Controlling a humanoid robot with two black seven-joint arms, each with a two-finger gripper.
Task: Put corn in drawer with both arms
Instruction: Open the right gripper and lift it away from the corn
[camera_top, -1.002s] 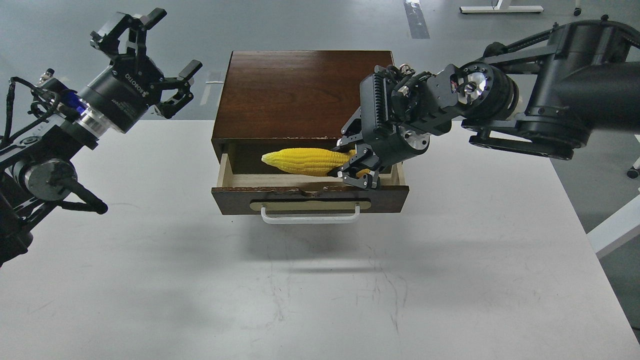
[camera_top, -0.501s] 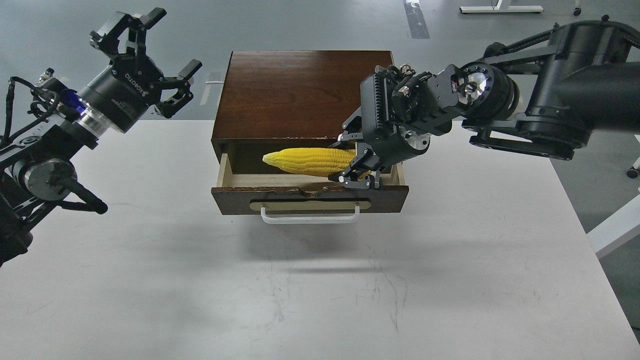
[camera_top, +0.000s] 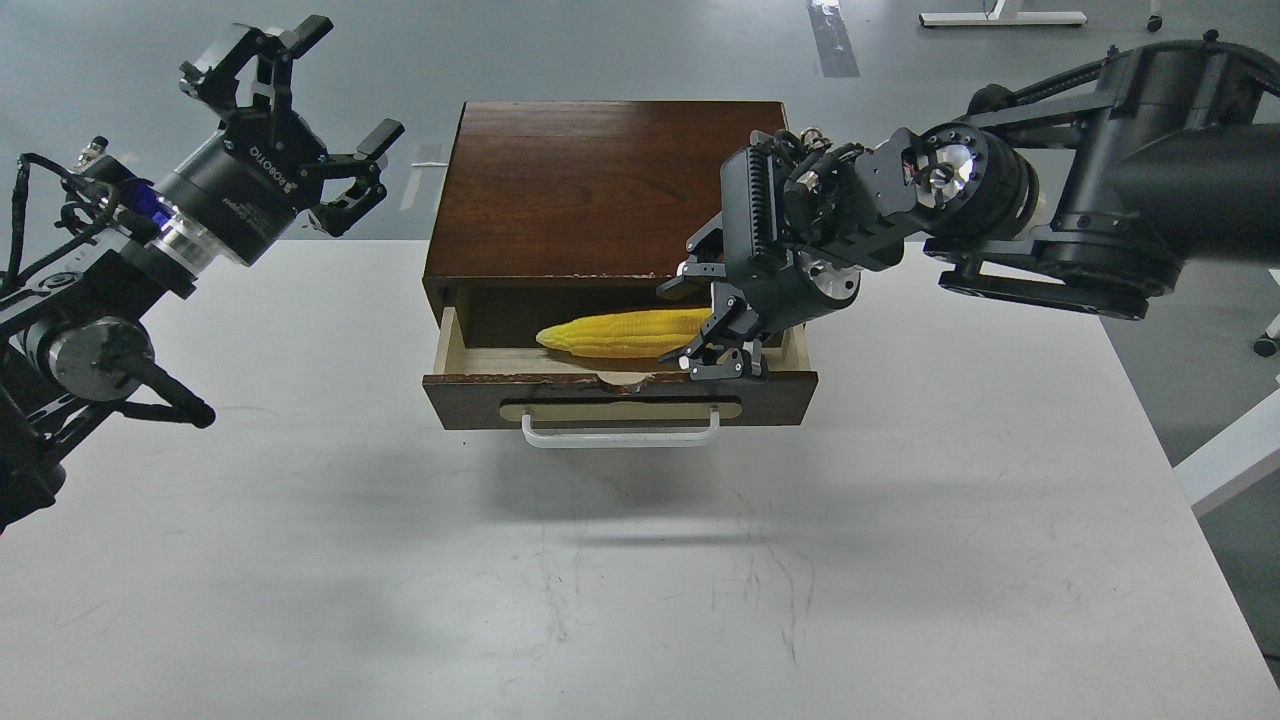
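Item, the corn (camera_top: 622, 334): lying inside the open drawer (camera_top: 470, 358) on its pale wood floor, long axis running left to right along the drawer's width, tapered tip to my left, thick end to my right. Item, my right gripper (camera_top: 705, 325): over the right part of the drawer, fingers spread apart on either side of the cob's thick end, one finger behind it and the others in front near the drawer's front wall; whether any pad touches the cob I cannot tell, but I judge the grip released and the cob resting on its own. The right arm reaches in from the right, wrist bent down toward the opening. Item, my left gripper (camera_top: 300, 120): raised well to the left of the box (camera_top: 600, 180), fingers splayed wide, holding nothing. Item, white bar handle (camera_top: 620, 432): on the drawer front, facing me, untouched. Judgement: the right hand must lift clear before the drawer can be pushed shut; it is the nearer hand, and the left is unoccupied.
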